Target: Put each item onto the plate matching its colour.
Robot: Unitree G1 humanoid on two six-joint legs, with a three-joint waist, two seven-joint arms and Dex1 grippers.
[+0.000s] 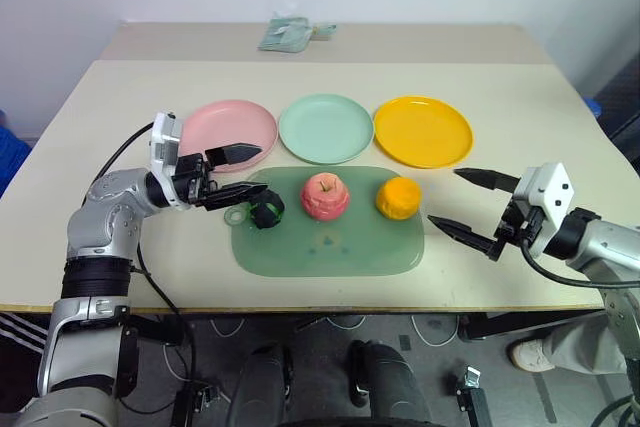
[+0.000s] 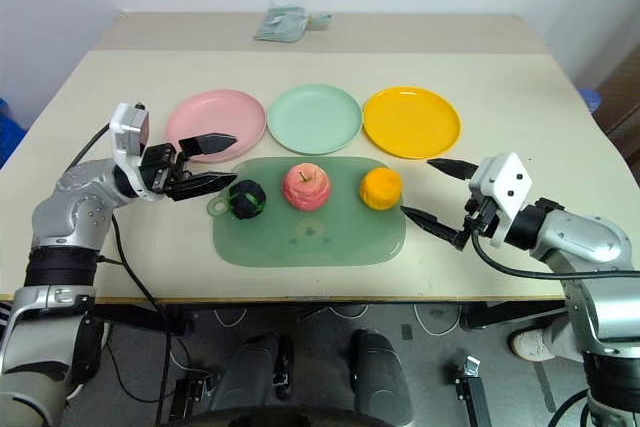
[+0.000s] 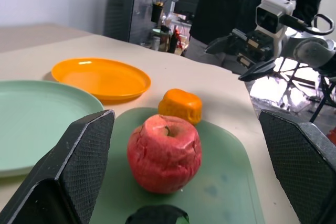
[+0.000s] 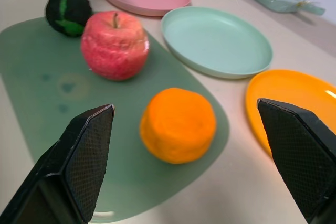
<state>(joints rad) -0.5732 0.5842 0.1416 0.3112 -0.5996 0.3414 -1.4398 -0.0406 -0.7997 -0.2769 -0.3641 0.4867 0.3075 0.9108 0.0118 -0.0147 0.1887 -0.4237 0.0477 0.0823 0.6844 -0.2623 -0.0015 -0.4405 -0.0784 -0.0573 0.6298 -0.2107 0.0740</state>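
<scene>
On a flat green mat (image 1: 330,247) lie three items in a row: a dark green-black lump (image 1: 266,213), a pinkish-red apple (image 1: 325,195) and a yellow-orange fruit (image 1: 398,197). Behind the mat stand a pink plate (image 1: 230,127), a mint green plate (image 1: 325,128) and a yellow-orange plate (image 1: 422,130), all bare. My left gripper (image 1: 240,171) hovers open just left of the dark lump, pointing toward it. My right gripper (image 1: 470,203) is open to the right of the orange fruit, with nothing between its fingers.
A crumpled pale green packet (image 1: 290,33) lies at the table's far edge. A person in dark clothes (image 3: 247,3) stands beyond the table's right side, a shoe (image 1: 535,352) on the floor there. Bare tabletop surrounds the mat and plates.
</scene>
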